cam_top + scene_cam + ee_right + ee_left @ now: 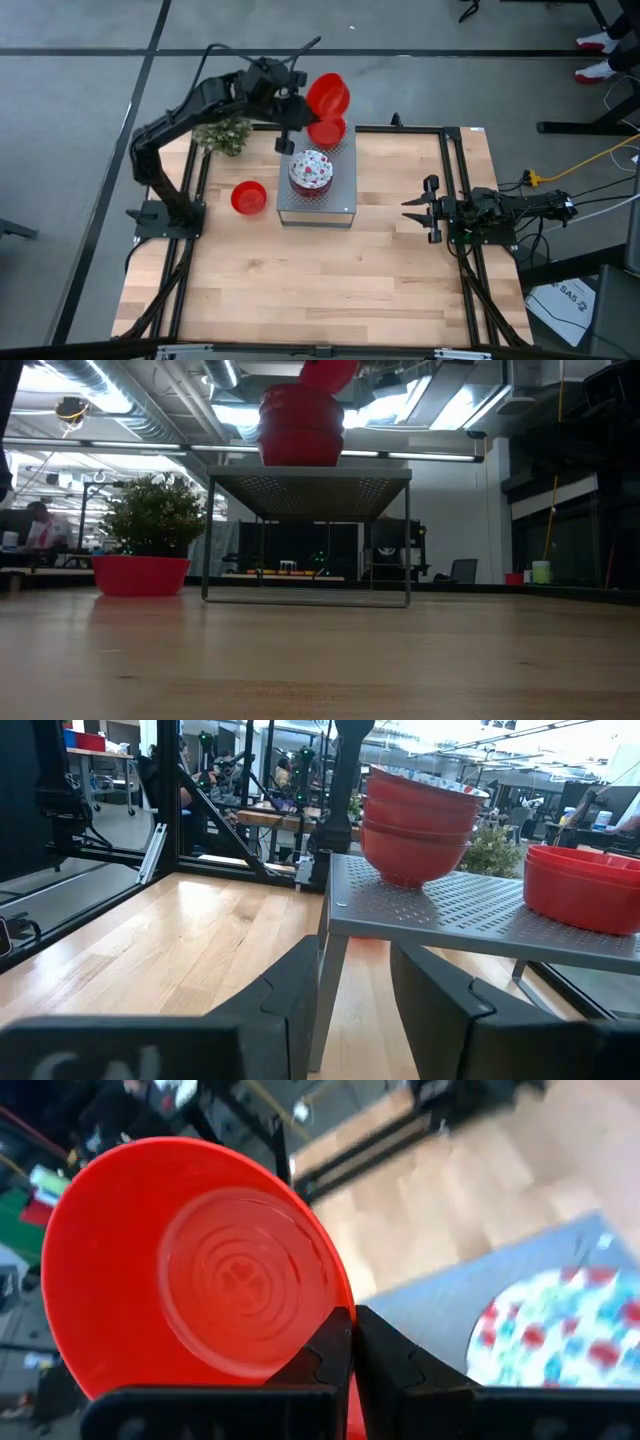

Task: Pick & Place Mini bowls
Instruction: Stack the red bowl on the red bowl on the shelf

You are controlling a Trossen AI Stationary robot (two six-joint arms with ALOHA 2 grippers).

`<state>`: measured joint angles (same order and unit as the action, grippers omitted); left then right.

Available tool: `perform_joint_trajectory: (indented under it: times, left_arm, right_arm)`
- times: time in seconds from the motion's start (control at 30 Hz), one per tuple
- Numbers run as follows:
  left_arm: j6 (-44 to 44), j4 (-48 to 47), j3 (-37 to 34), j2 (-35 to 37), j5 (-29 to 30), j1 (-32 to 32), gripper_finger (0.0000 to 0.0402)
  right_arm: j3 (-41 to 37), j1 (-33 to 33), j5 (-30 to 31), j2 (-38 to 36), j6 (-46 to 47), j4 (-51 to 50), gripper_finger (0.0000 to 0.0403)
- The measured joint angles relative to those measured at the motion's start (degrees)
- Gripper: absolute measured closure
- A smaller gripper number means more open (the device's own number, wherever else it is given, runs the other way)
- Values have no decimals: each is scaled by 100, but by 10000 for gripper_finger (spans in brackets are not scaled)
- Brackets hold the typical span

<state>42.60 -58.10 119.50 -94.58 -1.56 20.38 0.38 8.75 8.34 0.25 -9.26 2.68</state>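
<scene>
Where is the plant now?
In the high view the plant stands at the table's far left corner, beside the left arm, with a red bowl nearer the camera and the grey box to its right.

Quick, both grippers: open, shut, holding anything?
Left gripper: shut on a red bowl, above the box.
Right gripper: open, empty.

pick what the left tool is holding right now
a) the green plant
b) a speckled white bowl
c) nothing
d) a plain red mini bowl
d: the left tool is shut on the rim of a plain red mini bowl, held tilted above the grey perforated box.
</scene>
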Motion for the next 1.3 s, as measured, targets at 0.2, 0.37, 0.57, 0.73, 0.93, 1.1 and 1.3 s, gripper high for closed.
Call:
perform_joint_trajectory:
  times: [0.2, 0.37, 0.57, 0.73, 0.93, 1.1, 1.3]
  left_arm:
    - [355, -233, -2, -189, -33, 480, 399]
    - [471, -432, -4, -556, -340, 735, 399]
    - [496, -555, -8, -993, -359, 821, 399]
    - [521, -825, -8, -1216, -361, 824, 398]
    - [347, -827, -8, -1389, -418, 748, 398]
    - [304, -847, -8, -1547, -577, 656, 398]
    - [263, -812, -8, -1620, 57, 540, 398]
  right_arm:
    - [0, 0, 0, 0, 0, 0, 276]
    - [0, 1, 0, 0, 0, 0, 276]
    - [0, 0, 0, 0, 0, 0, 276]
    - [0, 1, 0, 0, 0, -1, 276]
    - [0, 0, 0, 0, 0, -2, 276]
    - [0, 0, 0, 0, 0, 0, 276]
    - [0, 0, 0, 0, 0, 0, 276]
